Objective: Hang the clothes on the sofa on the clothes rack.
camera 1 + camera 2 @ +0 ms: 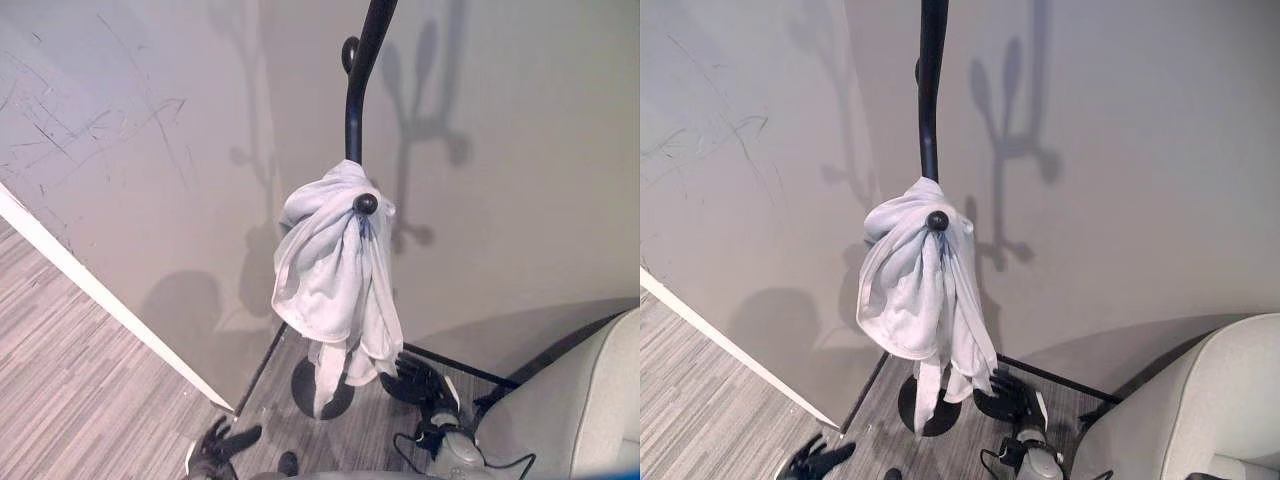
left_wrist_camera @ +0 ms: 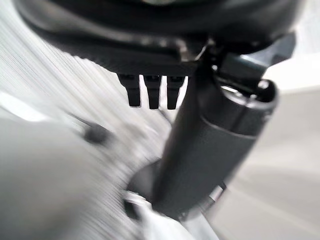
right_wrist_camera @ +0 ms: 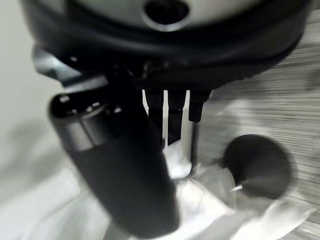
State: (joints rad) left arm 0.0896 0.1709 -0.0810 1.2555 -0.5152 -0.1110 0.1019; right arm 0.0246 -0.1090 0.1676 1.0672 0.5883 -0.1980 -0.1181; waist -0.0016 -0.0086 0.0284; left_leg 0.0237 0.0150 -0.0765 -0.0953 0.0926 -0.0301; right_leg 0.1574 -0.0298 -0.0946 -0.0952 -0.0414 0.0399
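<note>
Left eye view: one black clothes rack (image 1: 356,110) stands on the grey wood-grain floor (image 1: 70,380) close to the grey wall (image 1: 520,130). One round black base (image 1: 322,388) sits just beside the dark strip at the foot of the wall. One white garment (image 1: 335,270) hangs bunched from a ball-tipped peg (image 1: 365,204) on the pole; its lowest folds reach down to just above the base, apart from the floor. A second hook (image 1: 348,50) curls off the pole higher up, bare.

One grey sofa (image 1: 580,400), corner only, at the lower right, beside the wall. One white skirting line (image 1: 90,290) runs diagonally along the wall's foot at left.

Two robot hands, both low near the rack's base. Left robot hand (image 1: 222,445): fingers spread and straight, holding nothing, over the floor to the left of the base. Right robot hand (image 1: 420,380): just right of the garment's bottom hem, fingers spread, nothing gripped. Right wrist view: fingers (image 3: 170,117) straight, white cloth and the round base lying past them; contact with the cloth cannot be determined.

Open floor: broad stretch to the left of the rack; narrow gap between base and sofa, occupied by the right robot hand.
</note>
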